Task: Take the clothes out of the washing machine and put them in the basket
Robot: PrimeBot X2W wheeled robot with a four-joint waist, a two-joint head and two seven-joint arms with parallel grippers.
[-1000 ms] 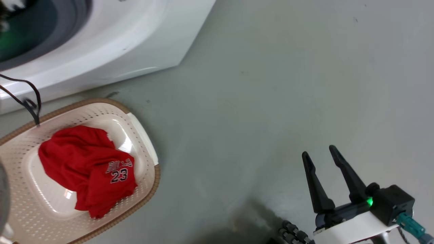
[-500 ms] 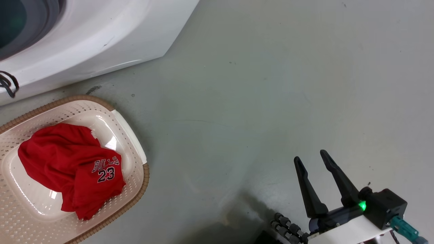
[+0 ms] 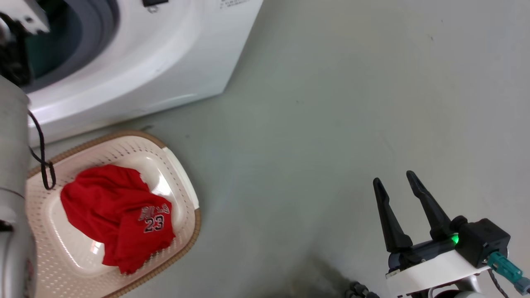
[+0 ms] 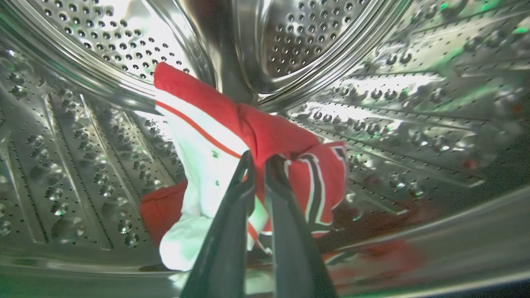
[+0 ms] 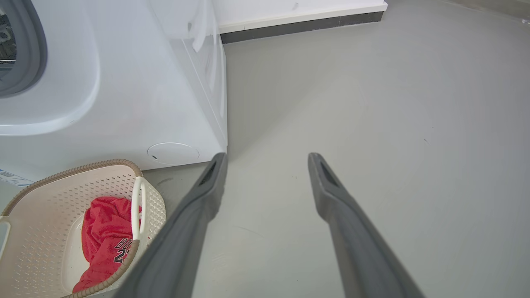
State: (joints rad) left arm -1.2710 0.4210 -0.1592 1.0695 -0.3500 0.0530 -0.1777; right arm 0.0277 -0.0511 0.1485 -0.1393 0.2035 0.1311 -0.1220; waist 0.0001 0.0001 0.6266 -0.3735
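Inside the washing machine's [image 3: 165, 54] perforated steel drum [image 4: 372, 95], my left gripper [image 4: 260, 159] is shut on a bunched red garment with white panels and striped trim [image 4: 207, 136]; the cloth hangs around the fingers above the drum floor. The cream basket [image 3: 182, 174] stands on the floor in front of the washer, and a red jersey numbered 23 [image 3: 120, 211] lies in it. My right gripper [image 3: 393, 176] hovers open over bare floor far right of the basket, holding nothing. In the right wrist view the right gripper [image 5: 268, 155] is open, with the basket [image 5: 41, 207] and its jersey [image 5: 103, 231] at lower left.
My pale left forearm [image 3: 12, 165] runs up the left edge toward the porthole, with a black cable [image 3: 41, 157] looping over the basket's rim. Grey floor [image 3: 331, 103] spreads to the right of the washer. A white skirting [image 5: 302, 18] lines the far wall.
The head view has barely shifted, so washer and basket sit in about the same places in the picture. My left forearm has come into view at the left edge. The right gripper stays open.
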